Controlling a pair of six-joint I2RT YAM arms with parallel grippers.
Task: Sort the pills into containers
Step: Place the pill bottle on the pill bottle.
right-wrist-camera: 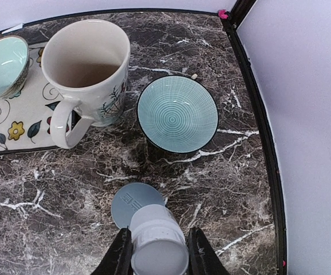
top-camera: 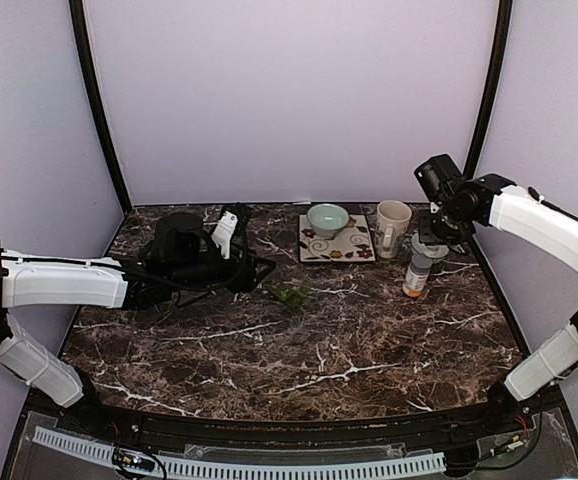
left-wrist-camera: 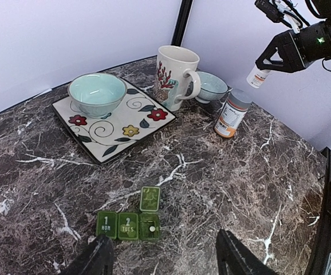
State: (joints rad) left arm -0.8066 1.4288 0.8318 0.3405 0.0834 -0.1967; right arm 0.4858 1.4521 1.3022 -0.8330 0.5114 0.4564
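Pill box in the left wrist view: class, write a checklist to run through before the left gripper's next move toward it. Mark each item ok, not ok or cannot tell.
1. Left gripper open and empty: ok.
2. Pill box in clear sight ahead of that gripper: ok.
3. A compartment open to receive: ok; the third lid stands up, MON and TUES are shut.
4. Open compartment's content checked: ok; one pale pill lies in it.
5. Right gripper out of the way: ok; it is shut on a small white bottle above the amber bottle, far from the box.
6. Loose pills on the table: cannot tell.
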